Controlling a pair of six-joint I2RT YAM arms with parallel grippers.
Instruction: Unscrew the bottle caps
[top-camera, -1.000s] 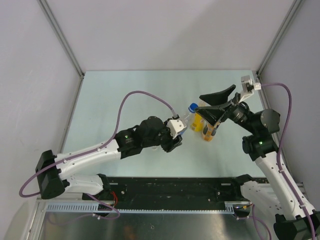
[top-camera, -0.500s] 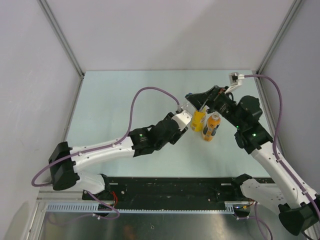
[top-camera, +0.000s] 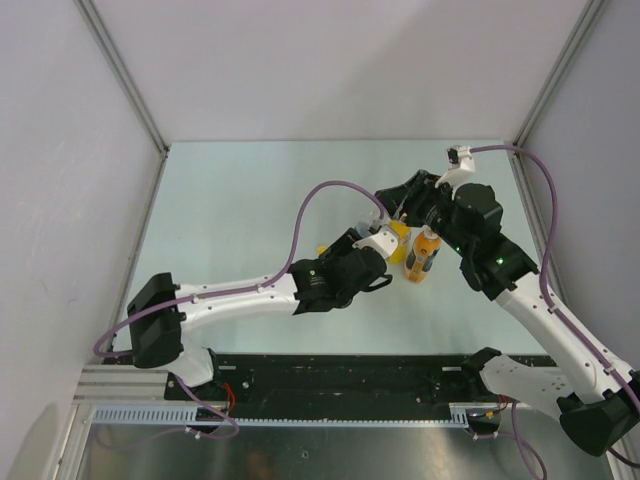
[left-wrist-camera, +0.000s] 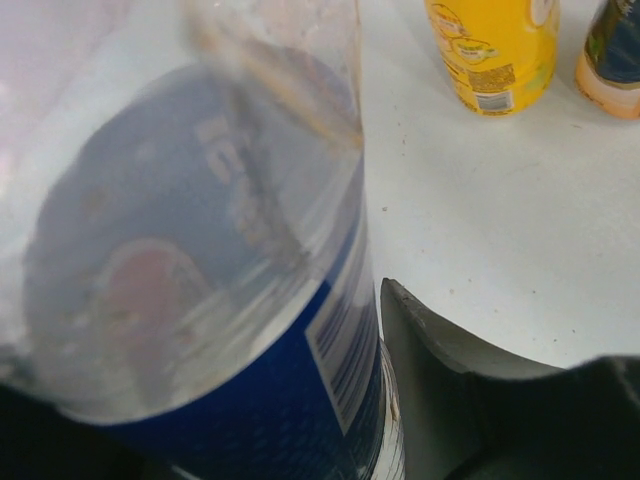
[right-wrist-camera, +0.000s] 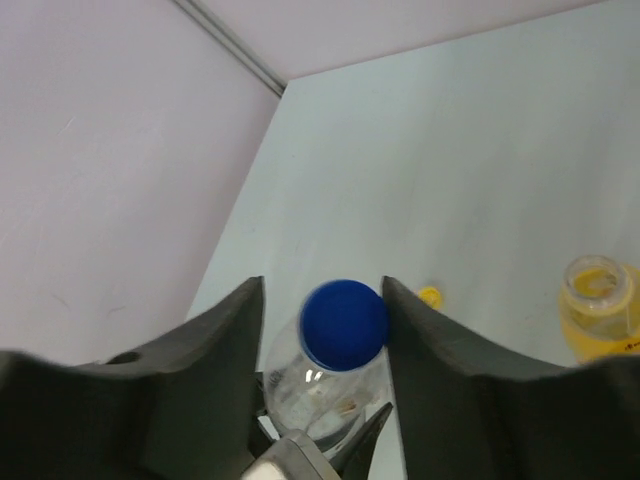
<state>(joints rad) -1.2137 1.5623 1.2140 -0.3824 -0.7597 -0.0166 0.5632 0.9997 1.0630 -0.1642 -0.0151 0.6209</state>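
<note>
Right hand (right-wrist-camera: 322, 302) astride blue cap (right-wrist-camera: 344, 322), not clamped, left hand (top-camera: 380, 240) grasping clear bottle (left-wrist-camera: 200, 250)

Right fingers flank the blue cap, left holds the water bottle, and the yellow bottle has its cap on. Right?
No: the yellow bottle is open, and a yellow cap lies on the table, as the right wrist view shows. The rest stands.

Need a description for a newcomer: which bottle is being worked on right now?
Look at the middle of the table, where the two arms meet. The left claw grips a clear water bottle with a blue label, its blue cap between the fingers of the right claw. Its neighbours, a yellow bottle and an orange bottle, stand untouched.
</note>
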